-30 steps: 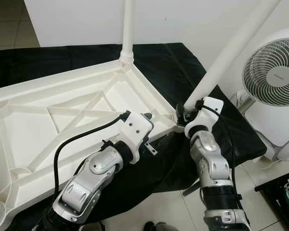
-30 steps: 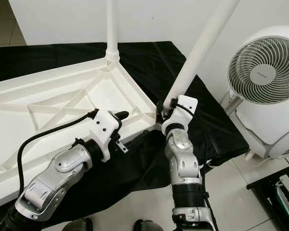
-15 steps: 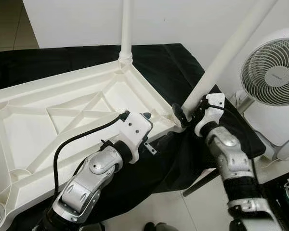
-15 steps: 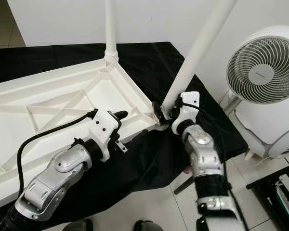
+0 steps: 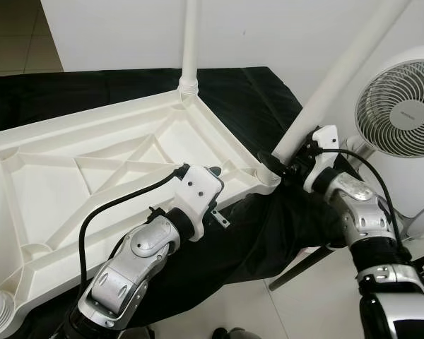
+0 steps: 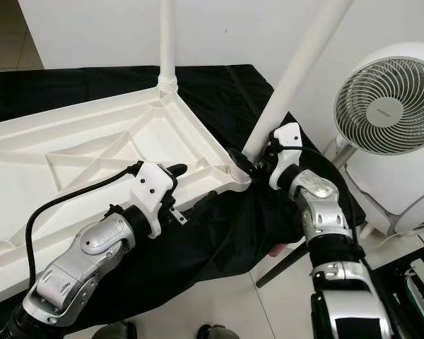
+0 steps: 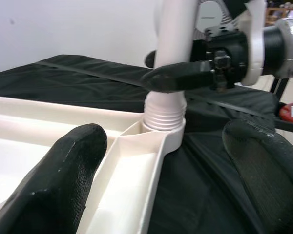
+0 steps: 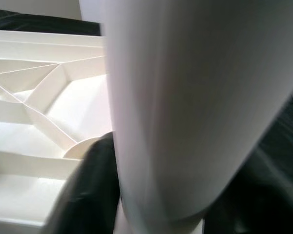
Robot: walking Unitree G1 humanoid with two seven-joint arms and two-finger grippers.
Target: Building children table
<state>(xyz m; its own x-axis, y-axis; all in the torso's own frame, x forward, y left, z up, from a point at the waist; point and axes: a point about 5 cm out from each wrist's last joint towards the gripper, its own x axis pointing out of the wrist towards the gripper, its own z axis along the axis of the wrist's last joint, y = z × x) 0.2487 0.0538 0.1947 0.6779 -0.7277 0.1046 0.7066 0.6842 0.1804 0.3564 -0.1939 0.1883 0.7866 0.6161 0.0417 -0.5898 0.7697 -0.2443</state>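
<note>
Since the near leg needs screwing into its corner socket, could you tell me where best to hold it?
Grip the near leg low on its smooth round shaft, just above the threaded end, coming from the outer side as the right gripper does. The tabletop lies below that spot.

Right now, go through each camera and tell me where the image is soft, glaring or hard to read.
Head views: sharp, evenly lit, mild glare on the upturned white plastic tabletop. Left wrist view: the left gripper's black fingers blur at close range; the threaded socket is crisp. Right wrist view: the white tubular leg is a defocused blur.
</note>
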